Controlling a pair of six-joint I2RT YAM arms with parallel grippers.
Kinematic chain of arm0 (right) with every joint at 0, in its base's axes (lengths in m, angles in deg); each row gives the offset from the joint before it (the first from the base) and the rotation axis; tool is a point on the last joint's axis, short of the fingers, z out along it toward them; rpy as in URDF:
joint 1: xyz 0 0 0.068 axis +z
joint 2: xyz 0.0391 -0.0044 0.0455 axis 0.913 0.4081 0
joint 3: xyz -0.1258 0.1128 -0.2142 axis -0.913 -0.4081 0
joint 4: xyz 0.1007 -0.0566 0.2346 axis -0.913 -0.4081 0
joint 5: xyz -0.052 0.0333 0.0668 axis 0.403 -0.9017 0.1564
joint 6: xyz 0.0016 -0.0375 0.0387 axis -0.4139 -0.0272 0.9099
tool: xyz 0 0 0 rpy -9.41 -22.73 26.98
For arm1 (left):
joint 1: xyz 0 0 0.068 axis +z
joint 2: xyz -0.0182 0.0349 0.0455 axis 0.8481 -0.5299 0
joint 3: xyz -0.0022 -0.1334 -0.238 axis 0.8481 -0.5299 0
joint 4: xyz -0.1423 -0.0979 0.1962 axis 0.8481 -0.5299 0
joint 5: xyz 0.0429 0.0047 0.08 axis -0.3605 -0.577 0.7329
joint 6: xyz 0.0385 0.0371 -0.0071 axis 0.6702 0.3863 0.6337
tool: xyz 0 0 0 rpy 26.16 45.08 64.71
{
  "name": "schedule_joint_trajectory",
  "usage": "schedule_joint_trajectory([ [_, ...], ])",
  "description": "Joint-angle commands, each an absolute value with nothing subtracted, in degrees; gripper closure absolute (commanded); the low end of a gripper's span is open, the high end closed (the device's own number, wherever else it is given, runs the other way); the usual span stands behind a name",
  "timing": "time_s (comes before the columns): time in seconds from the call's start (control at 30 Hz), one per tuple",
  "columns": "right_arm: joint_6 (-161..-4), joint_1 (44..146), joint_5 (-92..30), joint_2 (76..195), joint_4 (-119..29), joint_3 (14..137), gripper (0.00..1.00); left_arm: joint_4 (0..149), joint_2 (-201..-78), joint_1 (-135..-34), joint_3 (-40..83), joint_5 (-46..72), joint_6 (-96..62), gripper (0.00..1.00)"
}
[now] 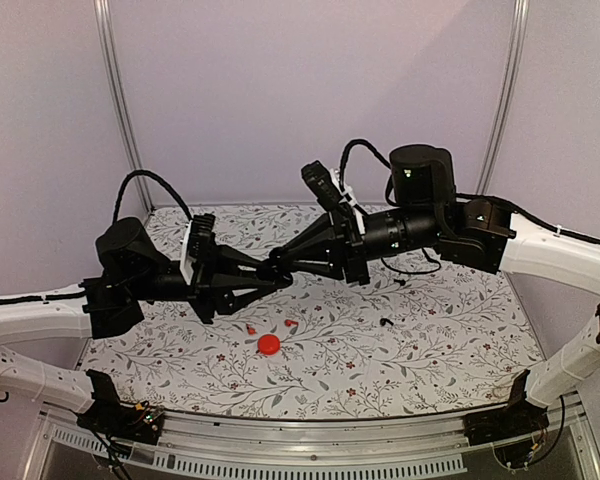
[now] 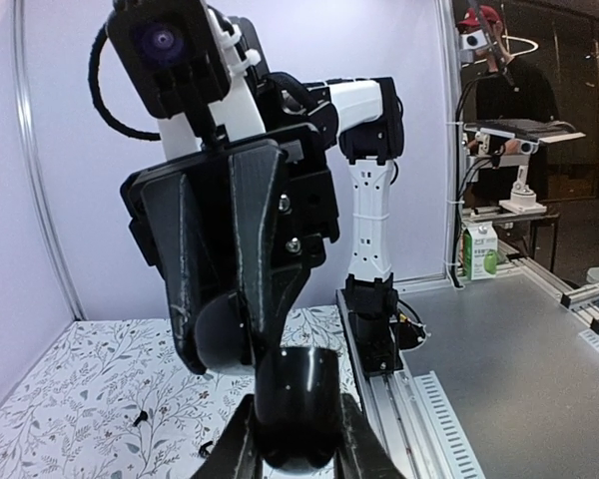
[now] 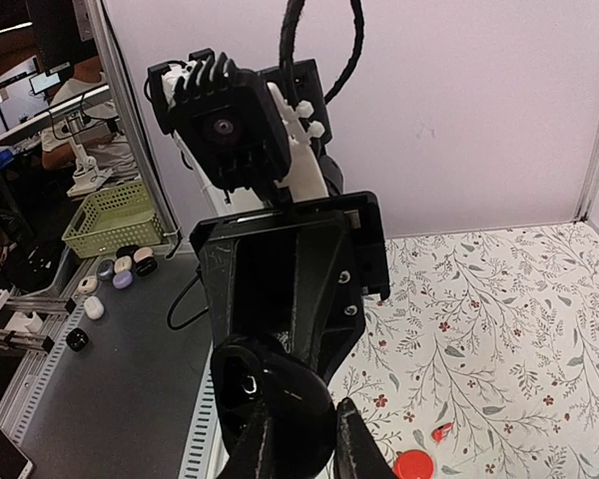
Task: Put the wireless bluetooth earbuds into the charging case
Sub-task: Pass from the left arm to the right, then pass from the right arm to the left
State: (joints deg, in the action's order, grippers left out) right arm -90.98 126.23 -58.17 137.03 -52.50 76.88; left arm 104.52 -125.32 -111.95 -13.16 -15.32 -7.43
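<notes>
A black round charging case (image 1: 277, 269) hangs in the air over the middle of the table, between my two grippers. My left gripper (image 2: 298, 444) is opening around one half of the case (image 2: 298, 394). My right gripper (image 3: 304, 447) is shut on the other half (image 3: 280, 384), and the case's inner cavity shows in the right wrist view. The two grippers meet tip to tip, the left (image 1: 270, 282) and the right (image 1: 285, 260). Two red earbuds (image 1: 251, 328) (image 1: 290, 323) lie on the cloth below. A black earbud (image 1: 385, 322) lies to the right.
A red round case (image 1: 269, 344) lies on the floral cloth (image 1: 430, 350) near the front, also in the right wrist view (image 3: 414, 465) beside a red earbud (image 3: 440, 432). Small black pieces (image 2: 138, 417) lie on the cloth. White walls and metal posts (image 1: 120, 100) enclose the back.
</notes>
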Motion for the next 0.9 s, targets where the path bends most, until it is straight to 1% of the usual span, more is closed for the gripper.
schedule_joint_trajectory([
  [0.0,-92.59,126.78,-56.51,136.82,-54.83,78.31,1.00,101.80,-124.29,-112.27,-12.49,-11.36,-5.54,0.67],
  [0.03,-92.95,126.74,-56.06,136.63,-55.73,78.38,1.00,101.07,-124.03,-112.30,-12.49,-10.98,-5.23,0.62],
  [0.07,-93.45,126.66,-55.54,136.52,-56.48,78.65,1.00,100.36,-123.66,-112.24,-12.48,-10.58,-5.17,0.59],
  [0.23,-95.85,126.66,-54.29,136.41,-59.84,79.76,1.00,96.79,-122.39,-112.17,-12.46,-9.96,-3.06,0.50],
  [0.43,-97.61,126.65,-53.70,136.72,-63.88,81.38,1.00,87.63,-121.51,-112.16,-10.74,-10.38,2.08,0.41],
  [0.57,-99.98,126.65,-51.93,137.73,-68.55,83.22,1.00,82.09,-121.33,-112.18,-9.44,-11.11,3.88,0.40],
  [0.87,-104.17,126.73,-47.13,139.24,-77.15,85.15,1.00,77.04,-123.95,-112.23,-6.93,-11.01,5.36,0.38],
])
